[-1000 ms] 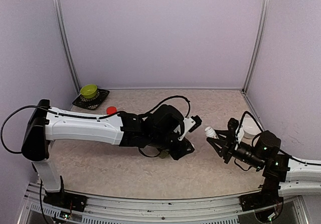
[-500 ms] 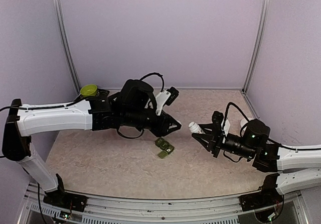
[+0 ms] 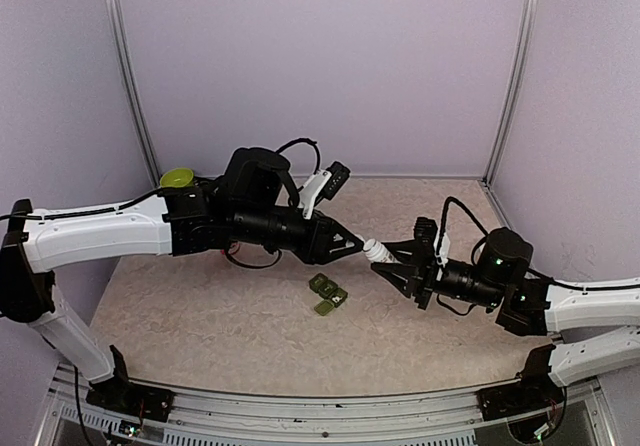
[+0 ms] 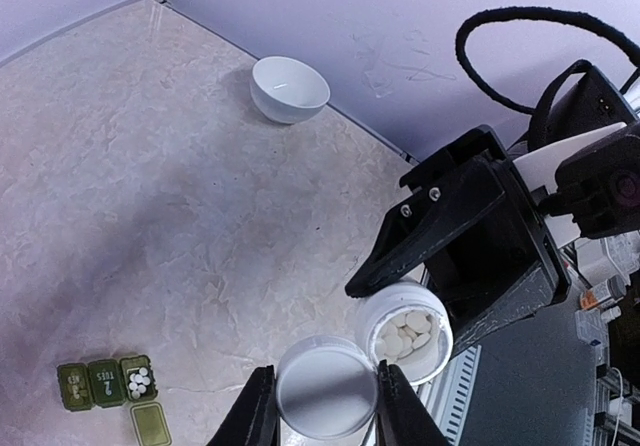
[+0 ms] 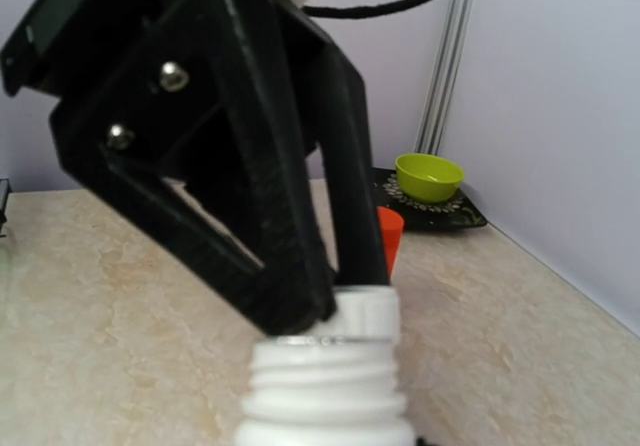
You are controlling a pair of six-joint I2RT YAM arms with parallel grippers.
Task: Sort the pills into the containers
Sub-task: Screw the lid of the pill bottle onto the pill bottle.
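left gripper (image 4: 327,408) clenched on white cap (image 4: 325,384), right at the rim of the pill bottle (image 3: 374,251); can't tell if they touch; bottle is uncapped, white pills (image 4: 405,328) inside, clamped in right gripper (image 3: 392,266), as far as the overhead view shows; containers (image 3: 327,293) sit on the table (image 3: 200,306) below, between the arms; one end compartment (image 4: 139,378) open with pills in it, other two lids closed

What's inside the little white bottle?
Small white pills lie in the open white bottle in the right gripper; the left gripper holds its cap. The wall hides how deep they go.
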